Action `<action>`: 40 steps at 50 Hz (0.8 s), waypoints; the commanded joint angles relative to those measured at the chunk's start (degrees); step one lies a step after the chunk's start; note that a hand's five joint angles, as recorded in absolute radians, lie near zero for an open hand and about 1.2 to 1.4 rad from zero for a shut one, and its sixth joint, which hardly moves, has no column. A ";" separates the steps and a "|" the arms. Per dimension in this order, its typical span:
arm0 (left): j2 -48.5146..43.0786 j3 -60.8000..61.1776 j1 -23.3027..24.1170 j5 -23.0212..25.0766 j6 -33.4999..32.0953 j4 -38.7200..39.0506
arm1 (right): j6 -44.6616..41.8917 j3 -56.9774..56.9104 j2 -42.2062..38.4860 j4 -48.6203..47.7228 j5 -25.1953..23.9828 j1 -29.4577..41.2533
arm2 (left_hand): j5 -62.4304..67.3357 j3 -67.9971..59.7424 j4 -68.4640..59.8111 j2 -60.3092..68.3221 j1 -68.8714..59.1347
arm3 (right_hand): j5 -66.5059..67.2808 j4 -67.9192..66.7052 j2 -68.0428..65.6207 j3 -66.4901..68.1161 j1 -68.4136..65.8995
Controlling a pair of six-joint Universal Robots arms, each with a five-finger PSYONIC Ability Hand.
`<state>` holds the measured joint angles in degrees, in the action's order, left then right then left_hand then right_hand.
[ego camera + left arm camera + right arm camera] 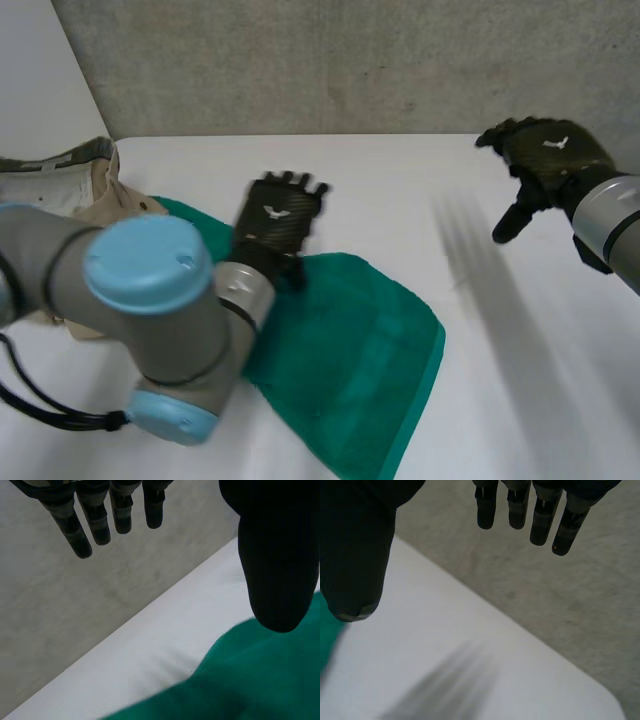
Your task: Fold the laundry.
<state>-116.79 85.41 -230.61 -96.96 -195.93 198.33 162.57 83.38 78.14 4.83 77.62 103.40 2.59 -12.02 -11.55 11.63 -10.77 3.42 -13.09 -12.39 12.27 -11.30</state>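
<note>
Head view: left hand [280, 215] over towel [350, 350]

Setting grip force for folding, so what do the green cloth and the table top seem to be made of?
The green cloth looks like terry towelling: matte and slightly fuzzy, with a thicker band along its edge, lying limp and softly rumpled. The table looks like smooth, hard white laminate or painted board: an even surface with no grain. Which of the two it is can't be told.

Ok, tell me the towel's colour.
The towel is plain teal green, best seen in the head view.
</note>
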 commanded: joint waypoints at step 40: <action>-2.30 10.13 -31.04 0.55 -21.33 2.85 | 4.59 0.74 -18.37 -4.56 -2.04 29.05 | 67.41 -67.98 -68.45 68.37 -69.23 | -3.42 3.09 2.39 -2.27 1.30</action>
<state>-118.74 96.62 -260.80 -91.22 -217.28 198.65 165.17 88.31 63.63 0.21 74.72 130.03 55.78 -67.46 -67.39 67.81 -63.70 3.42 -13.09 -12.39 12.27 -11.31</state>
